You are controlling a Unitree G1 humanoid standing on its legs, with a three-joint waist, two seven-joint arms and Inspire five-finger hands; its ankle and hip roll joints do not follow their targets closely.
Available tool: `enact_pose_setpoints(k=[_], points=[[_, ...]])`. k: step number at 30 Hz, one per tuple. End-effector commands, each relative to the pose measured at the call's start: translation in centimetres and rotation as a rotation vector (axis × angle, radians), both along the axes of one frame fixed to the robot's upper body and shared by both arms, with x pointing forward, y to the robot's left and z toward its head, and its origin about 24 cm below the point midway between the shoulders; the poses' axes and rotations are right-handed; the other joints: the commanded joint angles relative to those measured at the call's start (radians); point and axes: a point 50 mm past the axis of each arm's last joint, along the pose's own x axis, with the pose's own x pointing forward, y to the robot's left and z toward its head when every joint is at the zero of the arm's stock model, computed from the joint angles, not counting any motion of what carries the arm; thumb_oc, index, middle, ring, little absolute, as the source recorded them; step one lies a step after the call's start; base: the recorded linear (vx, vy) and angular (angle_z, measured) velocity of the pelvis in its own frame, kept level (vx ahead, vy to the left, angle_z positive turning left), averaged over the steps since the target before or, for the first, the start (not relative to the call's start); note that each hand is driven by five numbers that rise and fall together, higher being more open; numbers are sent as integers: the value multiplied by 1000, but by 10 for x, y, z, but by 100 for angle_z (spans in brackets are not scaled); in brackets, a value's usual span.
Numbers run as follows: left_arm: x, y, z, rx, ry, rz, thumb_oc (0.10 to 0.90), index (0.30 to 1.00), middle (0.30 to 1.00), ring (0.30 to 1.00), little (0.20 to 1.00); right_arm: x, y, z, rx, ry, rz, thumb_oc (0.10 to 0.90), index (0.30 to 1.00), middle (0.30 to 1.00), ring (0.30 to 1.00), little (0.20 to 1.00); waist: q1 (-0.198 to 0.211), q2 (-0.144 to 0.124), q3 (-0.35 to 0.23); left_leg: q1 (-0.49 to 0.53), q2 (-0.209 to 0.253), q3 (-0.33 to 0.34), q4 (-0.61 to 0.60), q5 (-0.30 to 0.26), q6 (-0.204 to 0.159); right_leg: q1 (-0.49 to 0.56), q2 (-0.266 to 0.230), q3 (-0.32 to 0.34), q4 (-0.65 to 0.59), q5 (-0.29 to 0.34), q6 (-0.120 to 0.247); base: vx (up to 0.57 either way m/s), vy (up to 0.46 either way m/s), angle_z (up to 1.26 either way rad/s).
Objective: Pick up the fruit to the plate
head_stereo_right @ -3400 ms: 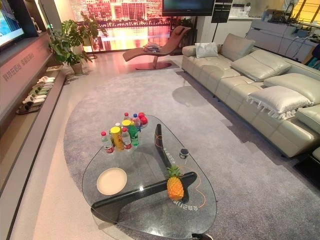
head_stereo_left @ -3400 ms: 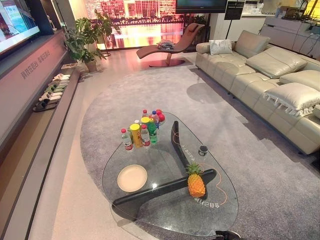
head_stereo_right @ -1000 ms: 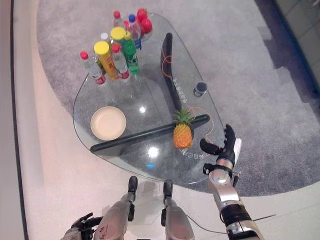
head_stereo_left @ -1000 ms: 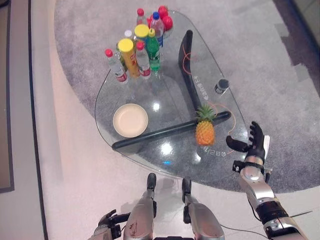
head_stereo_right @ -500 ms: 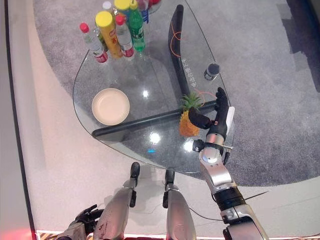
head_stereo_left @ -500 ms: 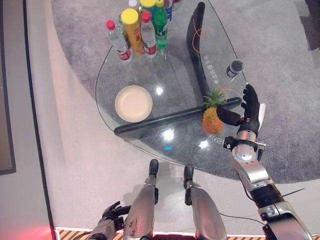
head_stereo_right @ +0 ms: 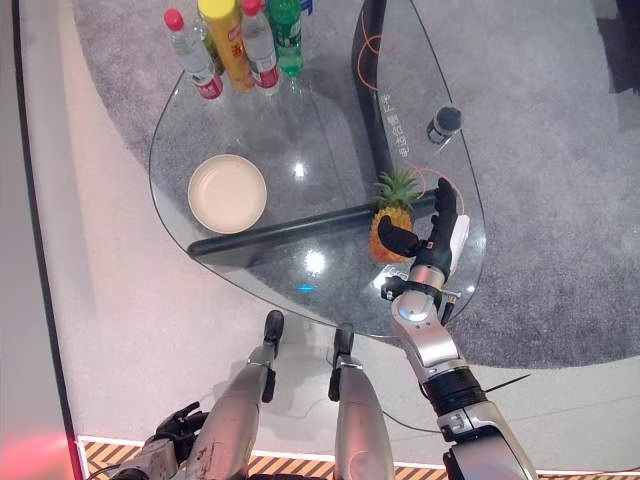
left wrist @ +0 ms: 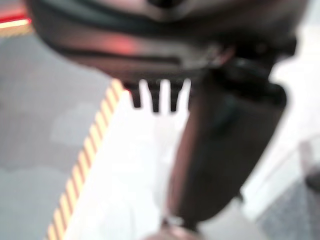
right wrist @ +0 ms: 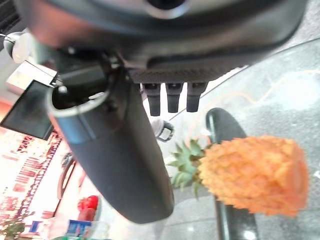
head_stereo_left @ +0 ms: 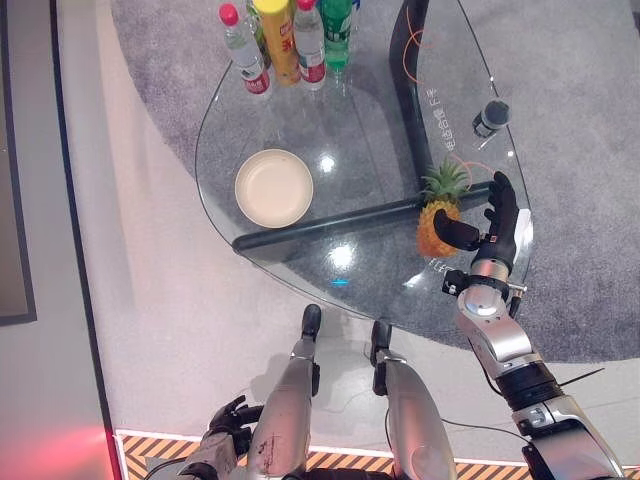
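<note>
Since a moment ago we have brought our right hand in just beside the pineapple, fingers straight and spread, thumb reaching toward it, nothing held. Closing carelessly could topple it on the slick glass table, we judge. Orange, knobbly and green-crowned, it stands upright near the table's right edge, well apart from the cream plate.

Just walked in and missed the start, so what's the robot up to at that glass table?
The robot's right hand is open beside the orange pineapple standing near the edge of the clear glass table, thumb in front of it, fingers straight, not yet closed on it. The round cream plate sits empty on the table's other side. A cluster of plastic bottles stands at the far end. The left hand hangs low beside the robot.
</note>
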Motion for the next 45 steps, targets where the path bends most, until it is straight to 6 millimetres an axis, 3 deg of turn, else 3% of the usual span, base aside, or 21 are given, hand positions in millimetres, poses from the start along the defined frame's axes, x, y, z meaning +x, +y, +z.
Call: enact_pose_setpoints(k=[1,7,18,25,44,45], points=[[-23,5,-7,20,72,37,800,900,900,900,900,2,-1,46,-18,-201,-22,800,900,900,900,900,-6,-22,-3,-23,-104,31,140,-157,52,30,43,48,-140,121,-2,-1,31,3],[-19,2,-6,13,61,27,800,900,900,900,900,7,-3,44,-11,-178,-53,800,900,900,900,900,0,-15,-3,-44,-107,38,142,-152,52,6,36,46,-136,127,2,-4,20,0],[-15,-4,-5,3,51,10,800,900,900,900,900,23,-1,28,168,-84,4,800,900,900,900,900,16,5,-3,-79,-113,36,135,-136,50,-48,31,32,-116,130,0,-2,9,0],[-13,-8,-5,-10,47,-2,800,900,900,900,900,28,-10,16,186,-8,-80,800,900,900,900,900,26,16,-3,-100,-114,37,138,-128,47,-75,28,24,-102,131,0,0,10,0],[-5,-15,-3,-21,32,-22,800,900,900,900,900,43,-19,19,274,47,-117,800,900,900,900,900,53,34,-3,-135,-121,18,148,-116,42,-118,27,7,-74,127,-4,8,5,3],[-6,-15,-3,-23,35,-23,800,900,900,900,900,43,-21,19,289,51,-120,685,801,801,801,785,55,35,-3,-137,-121,17,150,-116,42,-120,27,6,-72,127,-4,12,7,3]])
